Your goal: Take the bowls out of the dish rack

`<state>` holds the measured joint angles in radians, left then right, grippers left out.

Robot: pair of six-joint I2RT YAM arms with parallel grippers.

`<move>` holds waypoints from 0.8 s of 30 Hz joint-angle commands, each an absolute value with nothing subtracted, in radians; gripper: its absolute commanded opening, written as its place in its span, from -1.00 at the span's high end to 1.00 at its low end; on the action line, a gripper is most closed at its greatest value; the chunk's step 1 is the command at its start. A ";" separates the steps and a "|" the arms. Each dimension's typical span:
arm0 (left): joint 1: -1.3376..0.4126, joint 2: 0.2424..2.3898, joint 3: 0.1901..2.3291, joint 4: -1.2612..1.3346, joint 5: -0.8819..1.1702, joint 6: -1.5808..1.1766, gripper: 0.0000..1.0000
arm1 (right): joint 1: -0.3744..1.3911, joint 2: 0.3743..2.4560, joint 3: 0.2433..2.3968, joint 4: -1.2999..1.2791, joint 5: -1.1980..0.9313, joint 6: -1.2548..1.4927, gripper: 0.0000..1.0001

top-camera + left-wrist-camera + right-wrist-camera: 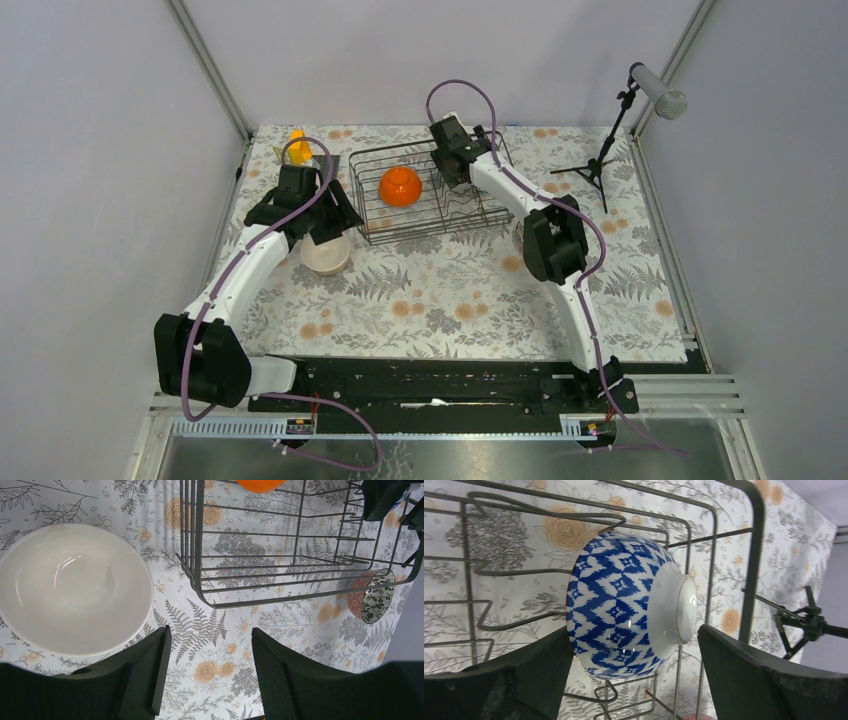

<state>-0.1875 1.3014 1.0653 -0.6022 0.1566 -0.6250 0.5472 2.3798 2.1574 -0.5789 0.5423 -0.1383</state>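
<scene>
**A:** How many bowls, and where?

**B:** Four show. Two sit in the rectangular black wire dish rack at the far middle of the floral-clothed desk. One is a plain orange ceramic bowl near the rack's centre. The other is a blue-and-white zigzag ceramic bowl, lying on its side among the wavy dividers at the right end. Two are out on the cloth. A cream-white round bowl stands upright just beside the rack's near left corner, apart from it. A pink patterned bowl lies past the rack's right end.

**A:** The two end effectors?

**B:** The right end effector is spread wide inside the rack, one finger on either side of the zigzag bowl; contact cannot be made out. The left end effector hangs over bare cloth, fingers apart and empty, near the cream-white bowl and the rack's corner.

**A:** Room to move?

**B:** A broad strip of bare cloth runs between the rack and the arm bases. One orange block occupies the far left corner, and one black microphone stand the far right edge.
</scene>
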 commanded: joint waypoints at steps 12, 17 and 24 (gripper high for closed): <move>-0.192 1.292 1.087 -0.544 0.184 -0.640 -0.29 | 0.544 2.306 2.139 -0.546 0.589 -0.221 -0.49; -0.193 1.290 1.086 -0.546 0.184 -0.641 -0.29 | 0.544 2.301 2.139 -0.546 0.586 -0.233 -0.41; -0.200 1.303 1.109 -0.544 0.186 -0.644 -0.29 | 0.544 2.276 2.141 -0.538 0.592 -0.264 -0.35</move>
